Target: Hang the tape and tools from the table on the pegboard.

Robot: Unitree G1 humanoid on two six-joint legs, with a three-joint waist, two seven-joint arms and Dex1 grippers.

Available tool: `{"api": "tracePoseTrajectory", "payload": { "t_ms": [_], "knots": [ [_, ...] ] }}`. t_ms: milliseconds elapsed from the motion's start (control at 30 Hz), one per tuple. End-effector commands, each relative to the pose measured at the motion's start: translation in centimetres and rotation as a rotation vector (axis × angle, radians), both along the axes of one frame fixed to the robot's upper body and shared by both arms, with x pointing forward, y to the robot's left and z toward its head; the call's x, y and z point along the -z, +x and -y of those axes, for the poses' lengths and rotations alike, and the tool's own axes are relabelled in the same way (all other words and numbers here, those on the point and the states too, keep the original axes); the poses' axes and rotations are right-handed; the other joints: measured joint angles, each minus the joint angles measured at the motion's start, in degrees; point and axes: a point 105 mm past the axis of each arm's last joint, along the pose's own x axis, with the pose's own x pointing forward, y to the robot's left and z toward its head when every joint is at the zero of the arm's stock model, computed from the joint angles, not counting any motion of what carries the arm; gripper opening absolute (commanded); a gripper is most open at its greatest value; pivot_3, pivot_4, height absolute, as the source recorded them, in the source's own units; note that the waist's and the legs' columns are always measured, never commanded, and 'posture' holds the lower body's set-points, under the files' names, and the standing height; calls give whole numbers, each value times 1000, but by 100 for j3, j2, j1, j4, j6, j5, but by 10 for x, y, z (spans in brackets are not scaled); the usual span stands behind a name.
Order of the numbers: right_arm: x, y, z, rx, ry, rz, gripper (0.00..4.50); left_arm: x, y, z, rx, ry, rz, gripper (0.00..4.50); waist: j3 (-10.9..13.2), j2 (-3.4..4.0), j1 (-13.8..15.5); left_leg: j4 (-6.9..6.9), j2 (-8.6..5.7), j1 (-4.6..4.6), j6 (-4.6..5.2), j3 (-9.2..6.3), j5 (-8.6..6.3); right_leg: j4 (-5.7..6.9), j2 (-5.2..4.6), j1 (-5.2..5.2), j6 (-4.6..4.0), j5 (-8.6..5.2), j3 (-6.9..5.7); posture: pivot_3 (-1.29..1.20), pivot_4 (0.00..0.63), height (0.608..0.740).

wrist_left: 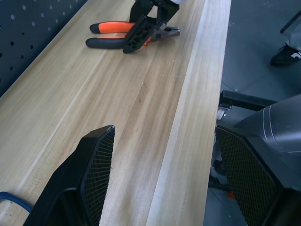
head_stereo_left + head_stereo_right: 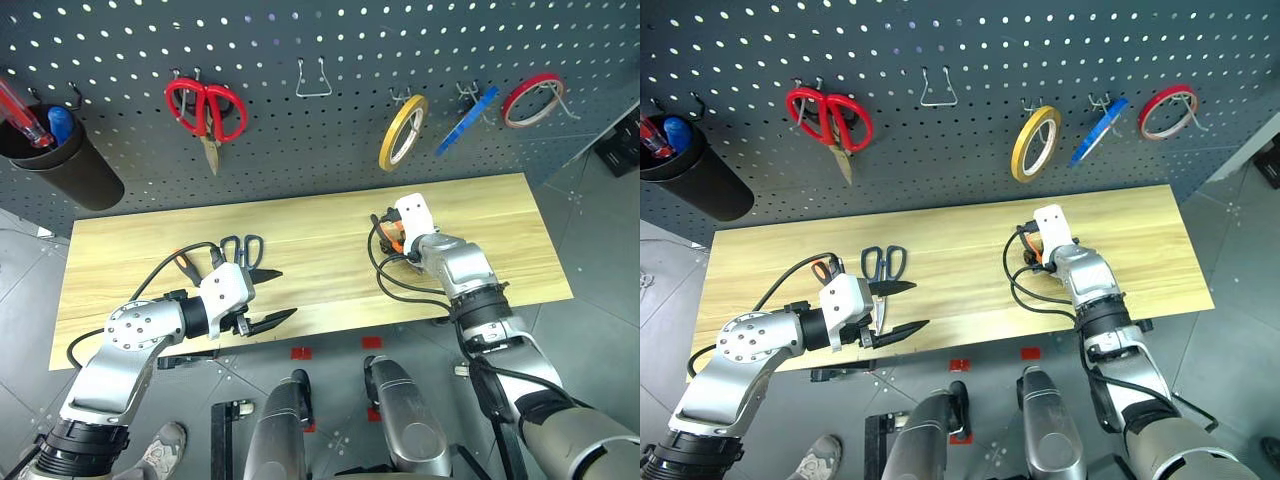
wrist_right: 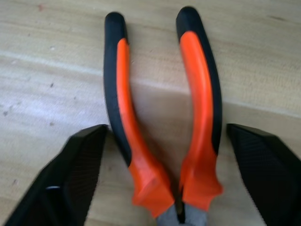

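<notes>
Right gripper [image 3: 164, 179] straddles the pliers [image 3: 162, 117] on the table [image 2: 300, 230].
Fingers apart, either side of the handles; closing squarely across both should hold them.

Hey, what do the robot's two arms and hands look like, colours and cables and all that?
Both arms are silver-grey metal with black joints. Each ends in a white wrist block carrying two black fingers, wedge-shaped with fine mesh-textured pads. Loose black cables loop beside the left hand and the right hand.

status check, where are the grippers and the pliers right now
Right gripper open, fingers either side of the pliers flat on the table, not yet gripped. Left gripper open, empty, beside the dark-handled scissors. Nothing in the way.
</notes>
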Motion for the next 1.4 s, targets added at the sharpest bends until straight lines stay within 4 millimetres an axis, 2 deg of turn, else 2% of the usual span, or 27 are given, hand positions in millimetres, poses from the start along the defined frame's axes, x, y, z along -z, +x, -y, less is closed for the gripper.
{"api": "tracePoseTrajectory", "payload": {
  "t_ms": [33, 67, 167, 233, 333, 400, 533, 567, 633, 733, 800, 967, 1100, 1233, 1400],
  "knots": [
    [18, -3, 5, 3, -27, -30, 2923, -5, -1, -2, -24, -42, 17, 3593, -11, -15, 2, 0, 0, 0, 0, -1, 0, 0, 0, 1, 0, 0, 0, -315, 363, 740],
    [12, -1, 3, -9, -38, 9, 2810, -7, 0, -4, -37, -60, 15, 3593, -13, -18, 2, 0, 0, 0, 0, -1, 0, 0, 0, 1, 0, 0, 0, -315, 363, 740],
    [-36, -7, -23, -64, 28, 223, 2811, -21, -3, -13, -111, -179, 30, 3593, -13, -18, 6, -2, 0, -1, -1, 0, 1, -1, 0, -4, 0, 1, 2, -300, 364, 740],
    [-57, -27, -42, -109, 95, 316, 2811, -26, -8, -20, -159, -233, 37, 3593, -11, -16, 1, -11, 4, -9, -19, 0, 11, -3, 2, -17, 0, 0, 3, -296, 373, 740],
    [-82, -61, -70, -208, 183, 428, 2810, -30, -17, -26, -209, -302, 40, 3593, -11, -16, 3, -15, 16, -17, -28, 3, 16, -5, 13, -26, 0, 0, 7, -290, 377, 740],
    [-95, -77, -83, -233, 270, 476, 2810, -33, -23, -28, -234, -333, 51, 3593, -11, -16, 16, -15, 17, -16, -23, 2, 13, -5, 14, -25, 0, 0, 7, -282, 381, 740],
    [-157, -112, -118, -398, 417, 714, 2810, -47, -30, -36, -325, -435, 85, 3593, -11, -15, 109, -13, 17, -13, -15, -5, 9, -2, 14, -25, -12, 8, 5, -266, 385, 740],
    [-175, -115, -123, -419, 446, 783, 2810, -50, -31, -35, -332, -440, 86, 3593, -10, -14, 144, -12, 17, -12, -18, -7, 10, -2, 14, -25, -15, 10, 3, -261, 386, 740],
    [-198, -117, -129, -446, 458, 884, 2810, -53, -30, -34, -338, -438, 85, 3593, -10, -14, 192, -10, 17, -11, -23, -9, 14, 0, 17, -27, -18, 13, 1, -249, 388, 740],
    [-246, -111, -139, -450, 480, 1072, 2810, -68, -26, -28, -338, -460, 108, 3593, -10, -14, 277, -9, 17, -11, -27, -13, 16, 0, 22, -27, -19, 15, -4, -240, 390, 740],
    [-263, -105, -142, -428, 483, 1147, 2810, -76, -22, -25, -342, -471, 129, 3593, -10, -15, 335, -8, 19, -11, -29, -15, 18, 1, 25, -26, -21, 15, -8, -229, 390, 740],
    [-289, -91, -146, -386, 438, 1307, 2810, -94, -18, -15, -315, -487, 168, 3593, -10, -15, 327, -10, 19, -12, -53, -11, 32, -5, 25, -24, -22, 16, -7, -203, 391, 740],
    [-299, -83, -143, -355, 381, 1404, 2810, -103, -14, -10, -304, -503, 190, 3593, -8, -15, 329, -12, 22, -13, -54, -7, 33, -5, 27, -28, -22, 16, -7, -192, 393, 740],
    [-314, -75, -123, -269, 313, 1525, 2810, -109, -10, -5, -291, -517, 207, 3593, -8, -15, 336, -12, 26, -12, -55, -3, 33, -4, 32, -28, -22, 16, -6, -186, 395, 740],
    [-313, -70, -123, -259, 315, 1525, 2810, -109, -7, 0, -280, -527, 207, 3593, -8, -15, 327, -12, 29, -12, -56, 0, 34, -4, 33, -28, -22, 16, -4, -197, 397, 740]
  ]
}}
